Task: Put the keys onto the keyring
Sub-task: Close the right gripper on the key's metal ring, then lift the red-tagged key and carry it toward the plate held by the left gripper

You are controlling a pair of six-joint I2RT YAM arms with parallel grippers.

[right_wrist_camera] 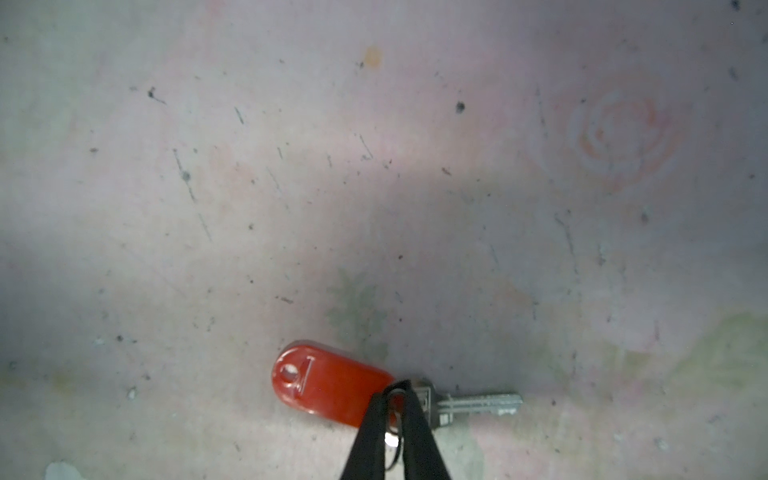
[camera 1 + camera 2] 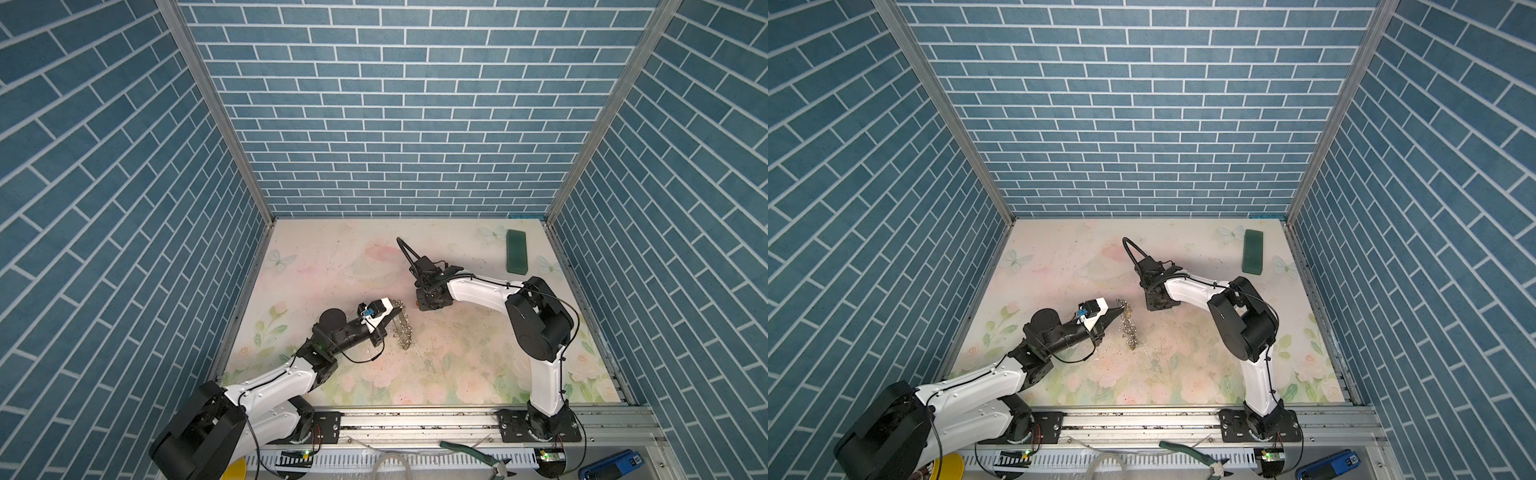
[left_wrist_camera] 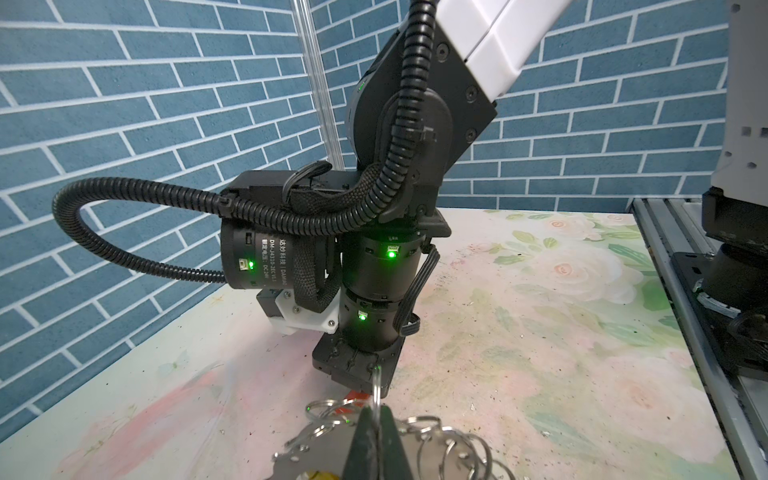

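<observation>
The keyring (image 2: 404, 328) (image 2: 1128, 325), a flat grey band (image 3: 316, 453) fringed with silver rings, hangs tilted near the mat's middle. My left gripper (image 2: 393, 312) (image 3: 376, 419) is shut on one of its rings, which stands up between the fingers. A yellow tag (image 3: 318, 474) peeks out under the band. A red key (image 1: 328, 384) with a silver blade (image 1: 482, 404) lies flat on the mat just right of the keyring, a speck (image 2: 417, 304) in a top view. My right gripper (image 1: 395, 392) (image 2: 423, 306) points straight down, shut on the red key where tag and blade join.
A dark green block (image 2: 517, 251) (image 2: 1252, 252) lies at the mat's far right. Blue brick walls close in three sides. Pliers (image 2: 478, 453) and a blue device (image 2: 611, 465) lie in front of the metal rail (image 2: 415, 424).
</observation>
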